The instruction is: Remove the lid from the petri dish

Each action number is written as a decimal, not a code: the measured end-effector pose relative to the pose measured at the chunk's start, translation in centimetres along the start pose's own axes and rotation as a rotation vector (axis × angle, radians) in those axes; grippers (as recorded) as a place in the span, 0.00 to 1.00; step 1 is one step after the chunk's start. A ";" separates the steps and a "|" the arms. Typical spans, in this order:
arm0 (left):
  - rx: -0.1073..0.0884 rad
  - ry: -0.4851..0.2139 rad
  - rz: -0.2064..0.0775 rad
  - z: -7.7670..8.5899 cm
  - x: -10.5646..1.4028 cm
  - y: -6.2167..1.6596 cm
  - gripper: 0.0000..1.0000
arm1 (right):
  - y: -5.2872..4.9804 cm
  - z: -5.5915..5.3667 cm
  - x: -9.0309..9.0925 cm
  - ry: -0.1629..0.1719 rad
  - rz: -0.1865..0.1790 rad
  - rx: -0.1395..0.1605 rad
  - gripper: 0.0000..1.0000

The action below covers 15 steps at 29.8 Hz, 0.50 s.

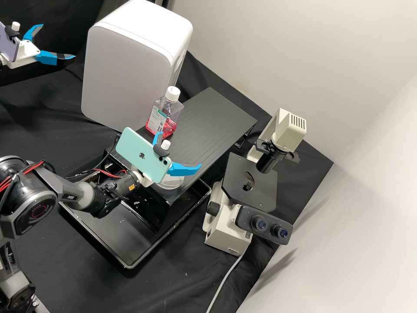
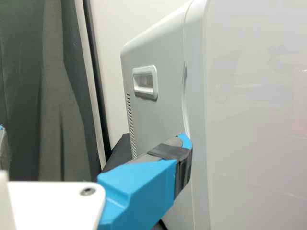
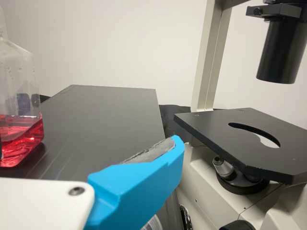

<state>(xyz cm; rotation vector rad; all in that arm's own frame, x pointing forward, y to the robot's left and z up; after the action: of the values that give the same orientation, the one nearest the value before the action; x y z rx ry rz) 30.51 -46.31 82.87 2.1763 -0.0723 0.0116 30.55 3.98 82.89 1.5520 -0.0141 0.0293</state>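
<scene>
The petri dish [image 1: 170, 183] is a round clear dish at the near end of the black platform [image 1: 208, 126], mostly hidden under my right gripper [image 1: 181, 150]. That gripper hovers just above the dish, open, with nothing between its fingers. In the right wrist view one of its fingers [image 3: 144, 177] points along the platform [image 3: 105, 120]. I cannot tell whether the lid sits on the dish. My left gripper [image 1: 56, 41] hangs open and empty at the far left, beside the white box; one of its fingers [image 2: 144, 187] lies close to the box's side.
A large white box [image 1: 130, 61] stands behind the platform. A flask of red liquid [image 1: 164, 114] stands on the platform's far-left part. A microscope [image 1: 256, 187] is to the right, its stage [image 3: 240, 139] near my right gripper. A black tray [image 1: 130, 243] lies under the platform.
</scene>
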 end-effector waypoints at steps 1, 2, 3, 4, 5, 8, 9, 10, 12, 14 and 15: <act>0.000 0.000 0.000 0.0 0.0 0.00 1.00 | 0.0 0.0 0.0 0.000 0.000 0.000 1.00; 0.000 0.000 0.000 0.0 0.0 0.00 1.00 | 0.0 0.0 0.0 0.000 0.000 0.000 1.00; 0.000 0.000 0.000 0.0 0.0 0.00 1.00 | 0.0 0.0 0.0 0.000 0.000 0.000 1.00; 0.000 0.000 0.000 0.0 0.0 0.00 1.00 | 0.0 0.0 0.0 0.000 0.000 0.000 1.00; 0.000 0.000 0.000 0.0 0.0 0.00 1.00 | 0.0 0.0 0.0 0.000 0.000 0.000 1.00; 0.000 0.000 0.000 0.0 0.0 0.00 1.00 | 0.0 0.0 0.0 0.000 0.000 0.000 1.00; 0.000 0.000 0.000 0.0 0.0 0.00 1.00 | 0.0 0.0 0.0 0.000 0.000 0.000 1.00; 0.000 0.000 0.000 0.0 0.0 0.00 1.00 | 0.0 0.0 0.0 0.000 0.000 0.000 1.00; 0.000 -0.002 0.000 0.1 0.0 -0.01 1.00 | 0.0 0.0 0.0 0.000 0.000 0.000 1.00; 0.000 -0.004 -0.001 0.1 0.0 -0.02 1.00 | 0.0 0.0 0.0 0.000 0.000 0.000 1.00; 0.005 -0.013 -0.004 0.2 0.0 -0.10 1.00 | 0.0 0.0 0.0 0.000 0.000 0.000 1.00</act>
<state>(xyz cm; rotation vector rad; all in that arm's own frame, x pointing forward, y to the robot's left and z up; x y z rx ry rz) 30.47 -46.44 82.66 2.1813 -0.0749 -0.0047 30.55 3.98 82.89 1.5520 -0.0141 0.0293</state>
